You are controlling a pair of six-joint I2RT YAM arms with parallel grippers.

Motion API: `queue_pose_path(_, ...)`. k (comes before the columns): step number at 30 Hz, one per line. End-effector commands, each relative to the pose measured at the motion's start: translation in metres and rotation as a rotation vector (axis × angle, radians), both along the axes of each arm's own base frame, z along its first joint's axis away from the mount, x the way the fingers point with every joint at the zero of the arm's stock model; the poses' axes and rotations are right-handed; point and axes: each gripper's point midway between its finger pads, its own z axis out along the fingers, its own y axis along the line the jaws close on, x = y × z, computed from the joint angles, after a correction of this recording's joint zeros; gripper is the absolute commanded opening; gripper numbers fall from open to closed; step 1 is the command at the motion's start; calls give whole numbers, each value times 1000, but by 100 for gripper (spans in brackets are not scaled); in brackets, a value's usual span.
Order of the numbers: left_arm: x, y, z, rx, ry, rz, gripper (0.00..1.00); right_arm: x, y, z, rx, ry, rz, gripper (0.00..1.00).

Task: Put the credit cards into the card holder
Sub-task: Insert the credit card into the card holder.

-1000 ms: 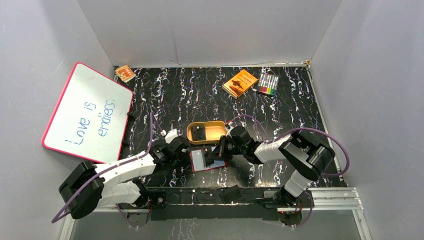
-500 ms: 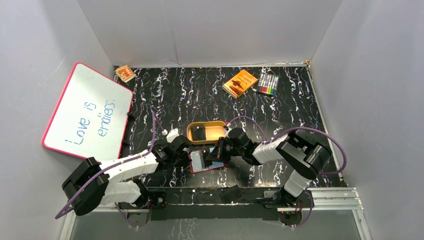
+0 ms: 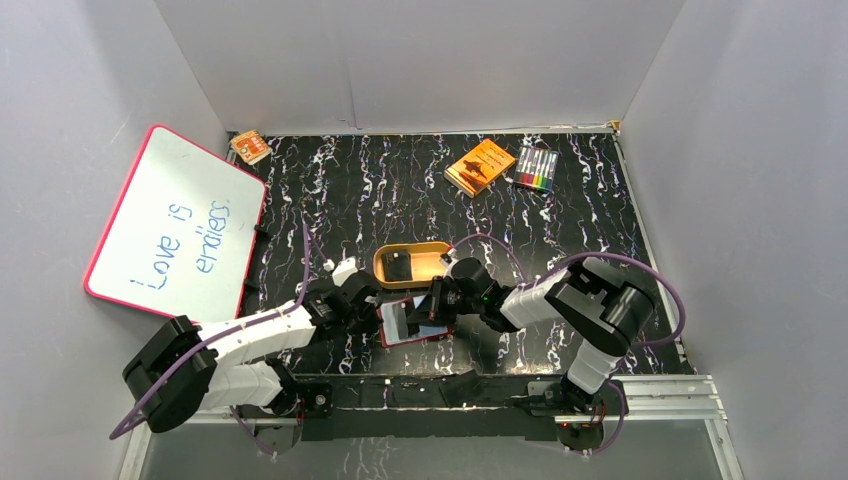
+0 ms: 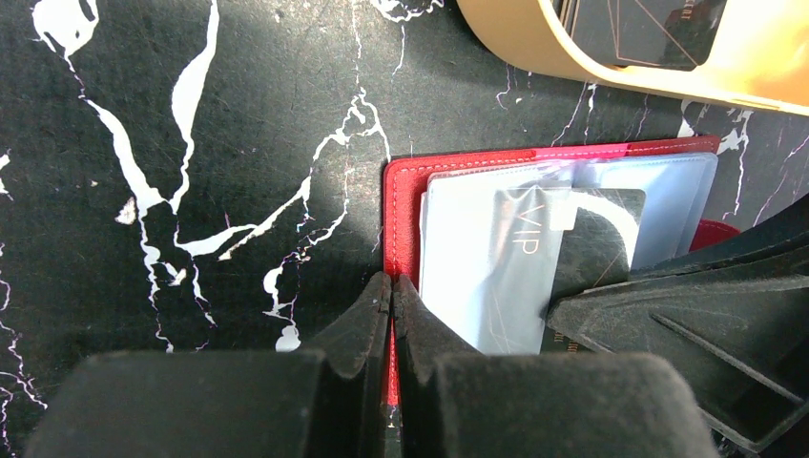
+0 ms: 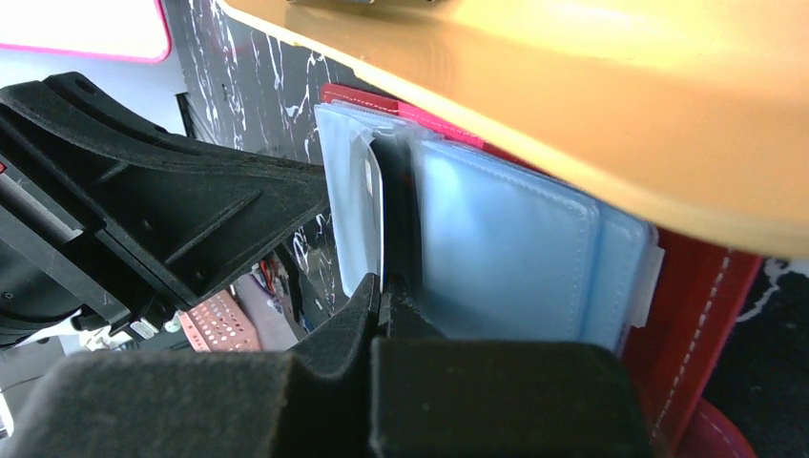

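The card holder (image 3: 400, 323) lies open on the table below the tan tray, red rim (image 4: 404, 196) and pale blue pockets (image 5: 506, 243) showing. My left gripper (image 4: 392, 288) is shut on its red left edge; from above, that gripper (image 3: 377, 310) sits at the holder's left side. My right gripper (image 5: 383, 286) is shut on a dark credit card (image 4: 596, 243) marked VIP, which stands partly inside a clear pocket. From above, the right gripper (image 3: 433, 307) is over the holder's right half. Another dark card (image 3: 400, 265) lies in the tray.
The tan oval tray (image 3: 432, 258) lies just beyond the holder's far side. An orange box (image 3: 480, 167) and a marker pack (image 3: 536, 170) lie at the back right. A whiteboard (image 3: 175, 225) leans at the left, with a small orange item (image 3: 250, 147) behind it.
My left gripper has shut on the card holder's left edge. My right gripper has shifted slightly left with the card in it.
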Motion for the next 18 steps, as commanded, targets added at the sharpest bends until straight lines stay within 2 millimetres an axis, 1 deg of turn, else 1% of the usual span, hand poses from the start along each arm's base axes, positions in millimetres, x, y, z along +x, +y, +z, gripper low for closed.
queue_pose_path(1, -27, 22, -30, 83, 111, -14, 0, -10, 0, -19, -65, 30, 25, 0)
queue_pose_path(4, -28, 23, -30, 84, 111, -10, 0, -10, 2, -15, -59, 15, 33, 0)
queue_pose_path(5, -28, 24, -30, 85, 109, -10, 0, -9, 1, -13, -60, 6, 28, 3)
queue_pose_path(9, -27, 25, -29, 83, 105, -7, 0, -7, -2, -7, -84, -25, 33, 31)
queue_pose_path(12, -27, 24, -29, 82, 105, -6, 0, -4, -5, -5, -127, -39, 37, 46)
queue_pose_path(15, -27, 25, -30, 86, 108, -4, 0, -1, -7, -1, -170, -49, 35, 58)
queue_pose_path(17, -27, 24, -30, 84, 106, -5, 0, 1, -8, 0, -195, -58, 40, 62)
queue_pose_path(18, -27, 24, -29, 82, 104, -5, 0, 0, -9, 0, -203, -56, 46, 63)
